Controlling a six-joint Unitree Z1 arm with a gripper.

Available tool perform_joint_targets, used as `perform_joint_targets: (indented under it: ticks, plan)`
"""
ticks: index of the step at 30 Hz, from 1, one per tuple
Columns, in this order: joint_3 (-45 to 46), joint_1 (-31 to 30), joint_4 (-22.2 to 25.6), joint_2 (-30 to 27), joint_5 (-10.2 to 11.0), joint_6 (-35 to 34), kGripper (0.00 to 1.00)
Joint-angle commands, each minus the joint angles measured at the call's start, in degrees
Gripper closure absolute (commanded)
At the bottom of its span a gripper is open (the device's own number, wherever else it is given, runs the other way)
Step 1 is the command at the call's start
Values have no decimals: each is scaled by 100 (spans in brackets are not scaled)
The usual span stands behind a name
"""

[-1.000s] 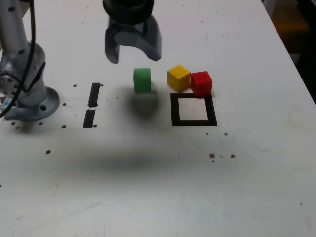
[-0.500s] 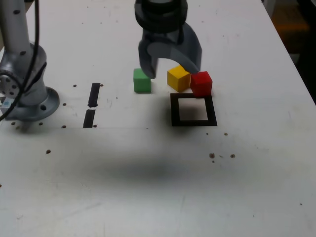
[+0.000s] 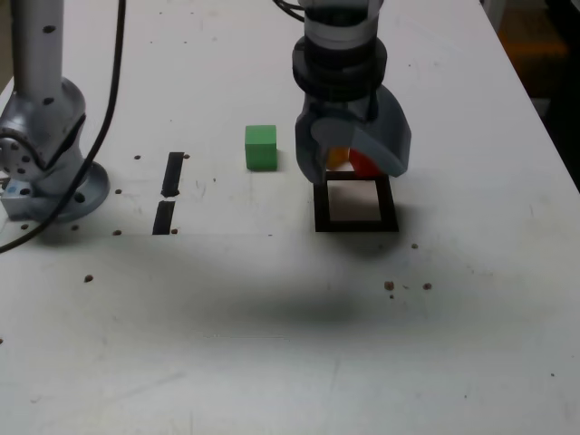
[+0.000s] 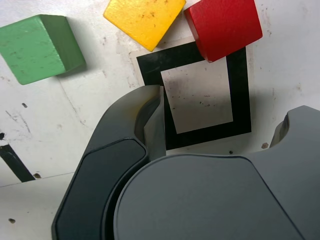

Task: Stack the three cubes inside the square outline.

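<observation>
Above the black tape square outline (image 3: 355, 201) on the white counter (image 3: 272, 317), the grey jaws (image 3: 353, 159) hang open and empty, small yellow cube (image 4: 144, 20) and red cube (image 4: 223, 26) just beyond, the outline's far edge.

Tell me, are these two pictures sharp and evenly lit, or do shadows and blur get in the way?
Exterior view: mostly sharp, soft overhead light; a broad blurry shadow lies on the table in front of the square outline, and the gripper hides most of the yellow and red cubes. Wrist view: the green cube, yellow cube and red cube look crisp; the gripper's dark body fills the foreground.
</observation>
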Motion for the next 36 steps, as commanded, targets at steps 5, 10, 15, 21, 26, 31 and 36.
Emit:
perform_joint_targets:
  ticks: [5, 10, 15, 21, 26, 31, 36]
  plan:
    - [-51, 9, -97, 270, -37, 10, 12]
    - [-62, 85, -227, 432, -55, 10, 11]
    - [-107, 353, -416, 587, -73, 19, 11]
    - [-216, 685, -435, 707, -91, 116, 11]
    - [-291, 815, -441, 793, -91, 176, 11]
    - [-324, 919, -452, 881, -89, 232, 11]
    - [-305, 1008, -461, 949, -85, 276, 11]
